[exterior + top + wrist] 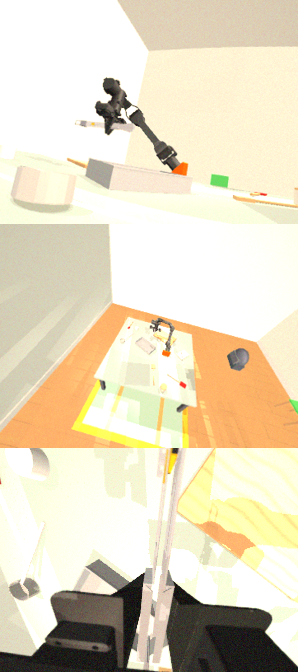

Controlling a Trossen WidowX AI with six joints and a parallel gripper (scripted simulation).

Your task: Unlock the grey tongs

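Observation:
The grey tongs (123,127) (170,523) hang in the air, roughly level, with the yellow-marked end pointing away from the gripper. Their two arms lie close together; whether the lock is on cannot be told. My gripper (155,329) (109,130) (153,577) is shut on the tongs, across both arms. The roasting tin (145,346) (152,180) stands on the table below; its dark wall (107,573) shows partly behind the left finger in the wrist view. The wooden board (161,337) (240,513) lies to the right of the tongs in the wrist view, with nothing seen on it.
An orange block (165,353) (182,169) is at the arm's base. A ladle (123,341) (24,589) and a pale cup (37,463) are at the left in the wrist view. A red-ended utensil (183,385) lies near the front right. A pale round pot (43,185) stands close to the exterior camera.

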